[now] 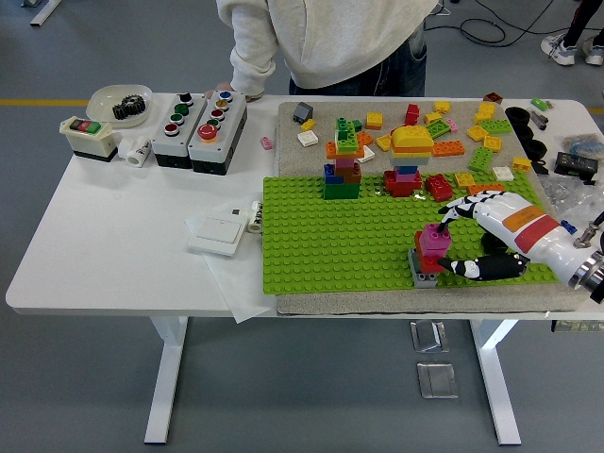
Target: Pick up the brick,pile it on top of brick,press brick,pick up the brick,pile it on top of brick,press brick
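A pink brick (433,240) tops a small stack with a red brick (427,261) and a grey brick (421,274) under it, at the near right of the green baseplate (330,245). My right hand (442,247) reaches in from the right. Its fingers (464,207) are stretched out, the index tip touching the pink brick's upper right corner. The thumb (477,269) lies low beside the stack's base, and nothing is clasped. Farther back stand two other stacks, one green and blue (343,173), one yellow-topped (410,156). My left arm is out of sight.
Loose bricks (472,127) lie scattered on the grey mat behind the baseplate. Button boxes (200,127), a bowl with a gear (120,104) and a white switch (217,231) sit at the left. A person (321,42) stands at the far side, one hand (234,91) on the table edge.
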You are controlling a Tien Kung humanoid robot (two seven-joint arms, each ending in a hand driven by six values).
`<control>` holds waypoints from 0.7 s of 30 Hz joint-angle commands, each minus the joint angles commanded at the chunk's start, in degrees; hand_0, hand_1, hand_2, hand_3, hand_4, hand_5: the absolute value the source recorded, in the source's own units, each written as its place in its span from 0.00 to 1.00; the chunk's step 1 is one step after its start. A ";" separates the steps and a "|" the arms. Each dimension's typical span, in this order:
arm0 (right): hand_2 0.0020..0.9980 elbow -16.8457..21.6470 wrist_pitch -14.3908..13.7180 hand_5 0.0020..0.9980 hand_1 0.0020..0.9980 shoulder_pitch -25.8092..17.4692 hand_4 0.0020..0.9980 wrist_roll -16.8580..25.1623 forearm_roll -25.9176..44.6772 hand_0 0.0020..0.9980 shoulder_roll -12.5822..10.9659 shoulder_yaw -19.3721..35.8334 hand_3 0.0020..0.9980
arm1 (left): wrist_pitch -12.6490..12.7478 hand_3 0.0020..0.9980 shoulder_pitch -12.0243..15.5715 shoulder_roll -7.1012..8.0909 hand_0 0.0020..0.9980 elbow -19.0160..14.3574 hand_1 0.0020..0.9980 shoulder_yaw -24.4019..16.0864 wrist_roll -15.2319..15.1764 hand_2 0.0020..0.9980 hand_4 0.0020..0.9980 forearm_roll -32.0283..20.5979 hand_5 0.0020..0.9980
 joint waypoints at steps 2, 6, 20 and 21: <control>0.74 -0.20 0.08 0.51 0.70 0.06 0.82 -0.08 -0.04 0.73 0.09 -0.10 0.60 | 0.00 0.53 -0.02 0.01 0.80 0.00 0.71 0.04 0.00 0.59 0.52 -0.04 0.51; 0.74 -0.42 0.15 0.51 0.70 -0.01 0.82 -0.07 -0.09 0.74 0.18 -0.39 0.60 | 0.02 0.53 -0.03 0.01 0.79 0.00 0.71 0.07 0.00 0.59 0.52 -0.10 0.51; 0.74 -0.78 0.10 0.50 0.70 -0.08 0.82 -0.01 -0.23 0.74 0.36 -0.72 0.61 | 0.06 0.53 -0.05 -0.02 0.79 0.00 0.71 0.13 -0.01 0.59 0.52 -0.09 0.51; 0.74 -0.76 0.11 0.50 0.70 -0.09 0.82 -0.02 -0.23 0.74 0.35 -0.74 0.61 | 0.06 0.53 -0.07 -0.02 0.79 0.00 0.71 0.16 -0.02 0.59 0.52 -0.10 0.51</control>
